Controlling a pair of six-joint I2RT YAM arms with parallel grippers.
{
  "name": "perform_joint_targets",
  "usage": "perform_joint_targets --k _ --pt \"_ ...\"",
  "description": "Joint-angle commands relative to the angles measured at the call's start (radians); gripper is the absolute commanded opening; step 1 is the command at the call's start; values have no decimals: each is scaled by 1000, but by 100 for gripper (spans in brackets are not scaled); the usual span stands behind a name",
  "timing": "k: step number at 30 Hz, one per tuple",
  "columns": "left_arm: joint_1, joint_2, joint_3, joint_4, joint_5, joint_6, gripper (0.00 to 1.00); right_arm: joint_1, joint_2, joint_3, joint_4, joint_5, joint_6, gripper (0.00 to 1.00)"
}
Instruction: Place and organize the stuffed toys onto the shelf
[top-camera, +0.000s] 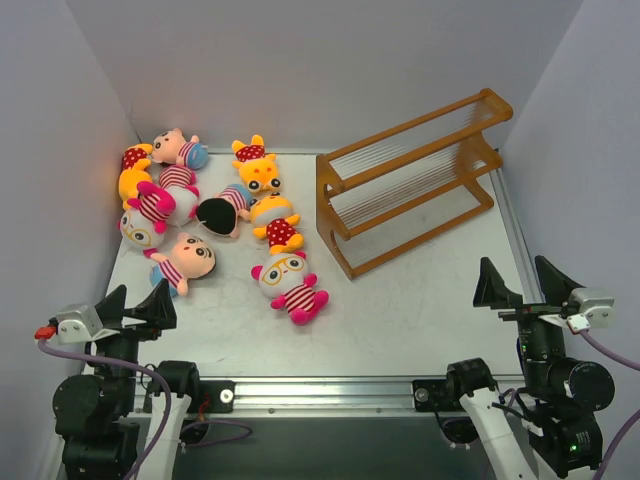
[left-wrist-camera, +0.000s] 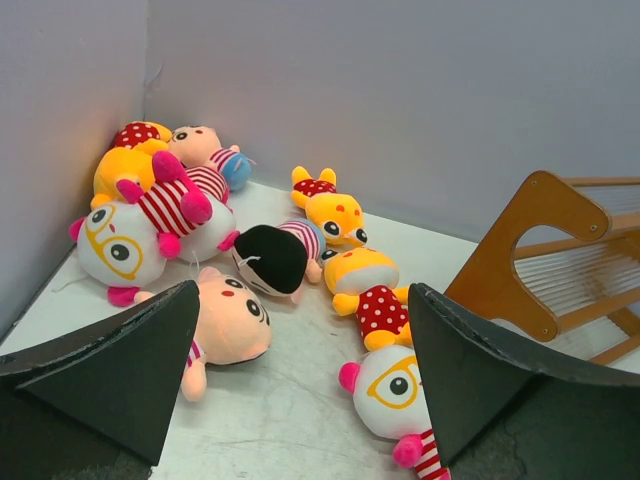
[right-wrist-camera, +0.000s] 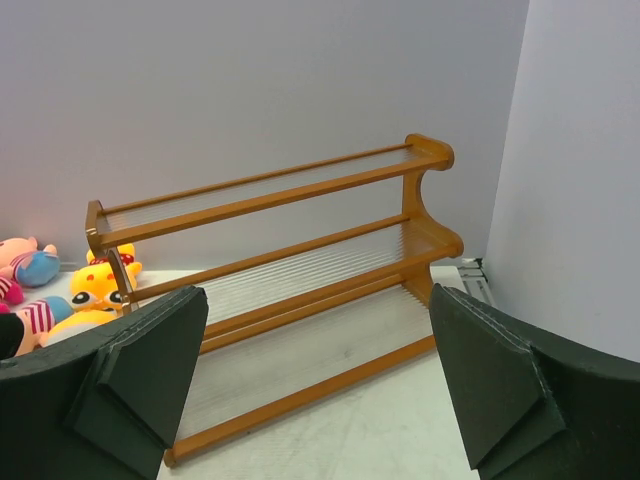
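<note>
Several stuffed toys lie in a loose pile on the left half of the table: a white-faced one with yellow glasses (top-camera: 290, 280) (left-wrist-camera: 395, 390), a peach-faced boy (top-camera: 190, 258) (left-wrist-camera: 232, 320), a yellow bear in red polka-dots (top-camera: 278, 225) (left-wrist-camera: 370, 285), and more toward the far left corner (top-camera: 150, 195). The orange-brown shelf (top-camera: 410, 180) (right-wrist-camera: 300, 260) stands at an angle at the back right and holds nothing. My left gripper (top-camera: 135, 305) (left-wrist-camera: 302, 300) is open and empty, just short of the pile. My right gripper (top-camera: 525, 285) (right-wrist-camera: 318, 295) is open and empty, facing the shelf.
Grey walls close in the table on the left, back and right. A metal rail (top-camera: 330, 385) runs along the near edge between the arm bases. Bare tabletop (top-camera: 400, 320) lies between the toys, the shelf and the arms.
</note>
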Motion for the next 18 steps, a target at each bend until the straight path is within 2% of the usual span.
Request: perform_joint_targets --k 1,6,14,18 --pt "7 -63 -5 16 16 -13 94 -4 12 11 38 -27 -13 99" --pt "9 -57 -14 10 25 -15 94 -6 38 22 29 -50 -10 100" --pt "7 35 -31 4 67 -59 94 -4 197 77 -16 -64 48 100" --pt "6 117 -24 -4 73 -79 94 -6 262 96 -19 -156 54 100"
